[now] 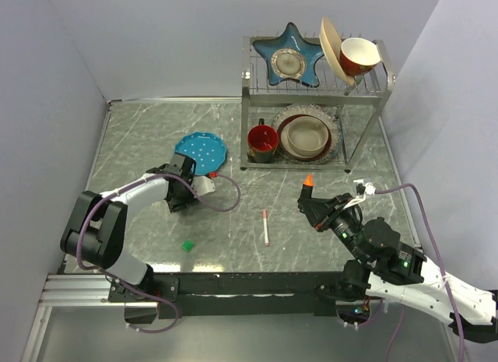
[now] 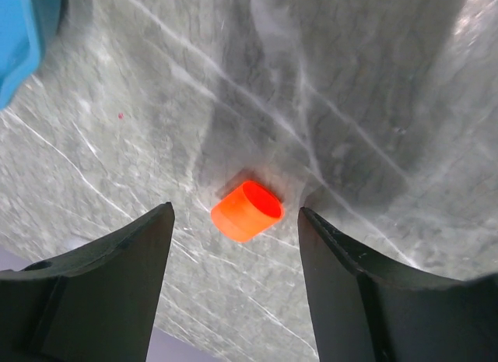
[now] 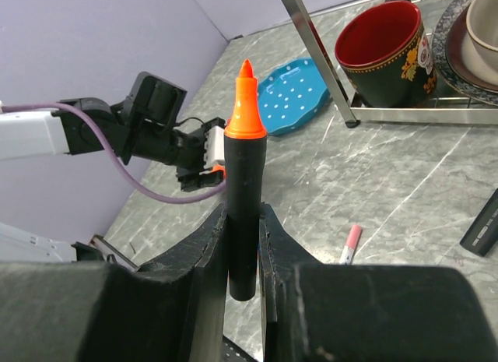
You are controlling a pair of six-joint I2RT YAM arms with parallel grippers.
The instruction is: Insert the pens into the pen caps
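A small orange pen cap (image 2: 247, 211) lies on its side on the marble table, between the fingers of my left gripper (image 2: 235, 214), which is open and not touching it. That gripper (image 1: 184, 195) points down just below the blue plate (image 1: 201, 150). My right gripper (image 3: 243, 222) is shut on a stubby black marker (image 3: 244, 198) and holds it upright, orange tip on top (image 1: 309, 180). A thin white pen with a pink end (image 1: 266, 226) lies mid-table. A green cap (image 1: 187, 245) sits near the front edge. Another black marker (image 3: 484, 222) lies at the right.
A metal dish rack (image 1: 247, 97) stands at the back right with a star dish, bowls and plates. A dark red mug (image 3: 385, 47) stands on its lower shelf. The blue plate (image 3: 292, 97) lies close to the left arm (image 3: 148, 121). Walls enclose the table.
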